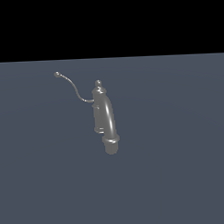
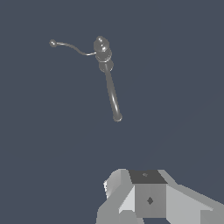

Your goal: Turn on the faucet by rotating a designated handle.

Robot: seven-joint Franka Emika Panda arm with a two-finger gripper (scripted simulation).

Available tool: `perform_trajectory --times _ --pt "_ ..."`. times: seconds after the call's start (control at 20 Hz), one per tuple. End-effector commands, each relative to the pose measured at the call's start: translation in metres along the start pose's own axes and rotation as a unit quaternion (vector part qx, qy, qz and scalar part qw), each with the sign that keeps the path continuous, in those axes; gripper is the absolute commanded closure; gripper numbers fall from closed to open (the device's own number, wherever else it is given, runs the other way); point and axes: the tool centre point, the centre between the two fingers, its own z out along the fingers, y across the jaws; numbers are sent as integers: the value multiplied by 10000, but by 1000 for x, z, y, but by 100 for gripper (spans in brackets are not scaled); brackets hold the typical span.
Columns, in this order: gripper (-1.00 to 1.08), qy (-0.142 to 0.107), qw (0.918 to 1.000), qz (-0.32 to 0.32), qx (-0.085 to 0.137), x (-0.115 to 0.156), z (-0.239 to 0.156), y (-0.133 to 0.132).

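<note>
- Faucet (image 1: pixel 105 118) stands alone on the grey surface (image 1: pixel 181 175), its thin handle (image 1: pixel 72 87) untouched.
- Gripper (image 2: pixel 148 199) sits well apart; I cannot tell how the jaws stand.
- Reaching and rotating all remain.

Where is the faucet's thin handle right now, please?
In the exterior view, the handle sweeps up from the faucet body toward that view's left, opposite the spout.

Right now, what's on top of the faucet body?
A small knob caps the faucet. The handle joins lower, at the side. Nothing else rests above it; the body's base is hidden behind the spout.
</note>
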Motion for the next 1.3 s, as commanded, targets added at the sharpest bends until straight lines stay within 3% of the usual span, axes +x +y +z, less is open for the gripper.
perform_trajectory --times 0.0,0.45,0.85,1.25 --pt "108 0 10000 0 0 0 0 0" --pt "108 246 9993 -252 -78 7 -14 -2" --pt "108 236 9995 -176 -71 10 -13 -3" --pt "108 227 9995 229 -49 31 -8 -10"
